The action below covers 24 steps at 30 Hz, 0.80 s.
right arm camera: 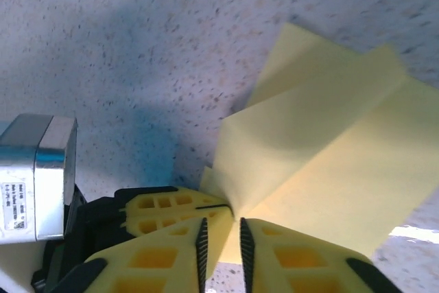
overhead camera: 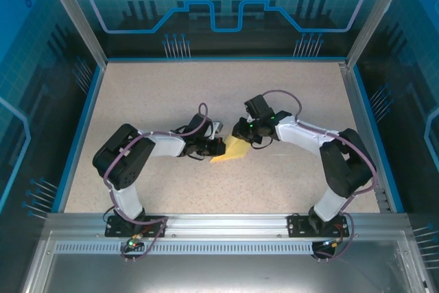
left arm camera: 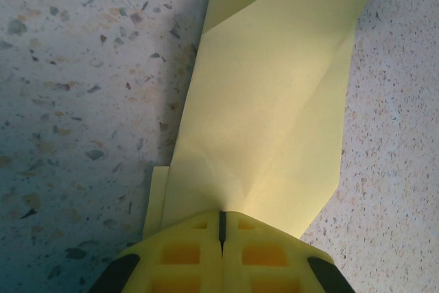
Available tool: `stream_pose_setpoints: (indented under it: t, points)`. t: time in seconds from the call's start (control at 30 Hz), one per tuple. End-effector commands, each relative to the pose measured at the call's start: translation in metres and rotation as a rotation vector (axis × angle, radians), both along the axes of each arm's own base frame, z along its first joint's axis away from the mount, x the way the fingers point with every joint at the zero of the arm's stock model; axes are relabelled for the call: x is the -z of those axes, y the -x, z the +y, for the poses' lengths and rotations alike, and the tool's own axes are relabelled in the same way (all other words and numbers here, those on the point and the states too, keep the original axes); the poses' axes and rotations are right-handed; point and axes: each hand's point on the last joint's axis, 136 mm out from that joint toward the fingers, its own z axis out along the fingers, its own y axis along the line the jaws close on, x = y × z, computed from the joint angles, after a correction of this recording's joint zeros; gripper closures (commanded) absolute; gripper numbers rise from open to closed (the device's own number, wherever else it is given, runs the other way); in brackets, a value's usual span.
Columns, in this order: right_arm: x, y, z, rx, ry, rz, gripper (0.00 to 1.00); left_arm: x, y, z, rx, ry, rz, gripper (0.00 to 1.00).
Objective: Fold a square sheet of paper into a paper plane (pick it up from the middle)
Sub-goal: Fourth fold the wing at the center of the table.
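A speckled beige tabletop (overhead camera: 171,94) was seen from above, ringed by a blue rim and glass walls. The left arm (overhead camera: 130,159) and the right arm (overhead camera: 329,149) were stretched inward from the near edge, so that their ends were brought close together near the middle of the tabletop.

Between those ends the sheet of paper (overhead camera: 232,150) was found, bright yellow and already partly folded rather than a flat square. In the left wrist view it was shown as a long folded strip (left arm camera: 274,101) running away from the camera, with creases across it and a second layer showing along one edge. In the right wrist view several overlapping flaps (right arm camera: 329,156) were seen fanning out above the tabletop.

The left fingers (left arm camera: 182,252) were clenched on the near end of the paper, with only a thin dark line left between them. The right fingers (right arm camera: 309,259) were set with a narrow gap, a corner of the paper reaching their tips. That corner was not yet pinched. Just beside them, one of the left fingers (right arm camera: 171,205) and a silver box (right arm camera: 34,176) were seen.
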Motion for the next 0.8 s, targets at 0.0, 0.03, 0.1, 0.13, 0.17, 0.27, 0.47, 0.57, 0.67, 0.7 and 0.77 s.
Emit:
stream_pose_setpoints:
  t: [0.0,0.03,0.1,0.13,0.17,0.27,0.47,0.57,0.67,0.7,0.77]
  points:
    - [0.008,-0.004,0.022,-0.081,-0.034,-0.023,0.85,0.027,0.020,0.011,0.025,-0.072,0.099,0.99]
    - [0.012,-0.003,0.025,-0.082,-0.047,-0.015,0.86,0.027,0.020,0.011,0.024,-0.072,0.097,0.99]
    - [0.019,-0.003,0.030,-0.086,-0.057,-0.006,0.87,0.029,0.021,0.012,0.022,-0.074,0.102,1.00]
    - [0.021,-0.002,0.032,-0.090,-0.059,-0.003,0.88,0.029,0.021,0.012,0.024,-0.075,0.101,1.00]
    - [0.025,-0.002,0.034,-0.096,-0.055,0.003,0.88,0.029,0.021,0.012,0.023,-0.074,0.104,1.00]
    - [0.031,0.000,0.040,-0.118,-0.066,0.026,0.88,0.030,0.021,0.012,0.026,-0.075,0.107,1.00]
    - [0.053,0.006,0.034,-0.100,-0.031,0.071,0.89,0.031,0.021,0.013,0.017,-0.080,0.113,1.00]
    - [0.060,0.006,0.028,-0.091,-0.027,0.084,0.89,0.031,0.021,0.013,0.015,-0.086,0.116,1.00]
    - [0.061,0.004,0.020,-0.080,-0.020,0.079,0.90,0.031,0.022,0.015,0.013,-0.093,0.123,1.00]
    - [0.063,0.003,0.017,-0.073,-0.019,0.082,0.90,0.030,0.022,0.015,0.015,-0.094,0.123,1.00]
    - [0.066,0.002,0.012,-0.065,-0.025,0.087,0.90,0.031,0.023,0.016,0.014,-0.098,0.126,1.00]
